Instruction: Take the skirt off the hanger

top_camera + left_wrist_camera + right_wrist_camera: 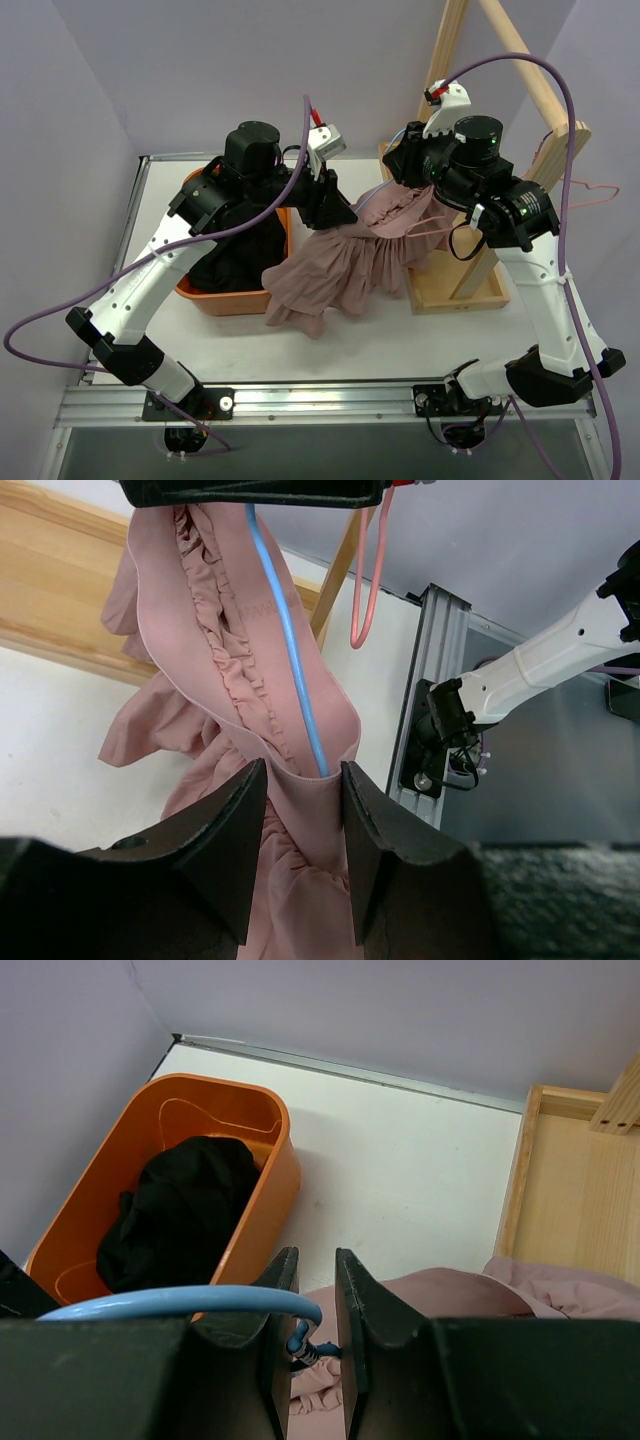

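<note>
Left fingers (250, 790) close on skirt (200, 630), right fingers (348, 1280) clamp blue hanger (180, 1300); top view hides both grips

**A:** Dusty-pink ruffled skirt (340, 265), and its waistband is between the left gripper's closing fingers. The rest spills down in a loose heap below both grippers.

**B:** The light-blue hanger (290, 650) is threaded inside that waistband. It runs up away from the left gripper, and its curved end is clamped in the right gripper (315, 1295).
</note>
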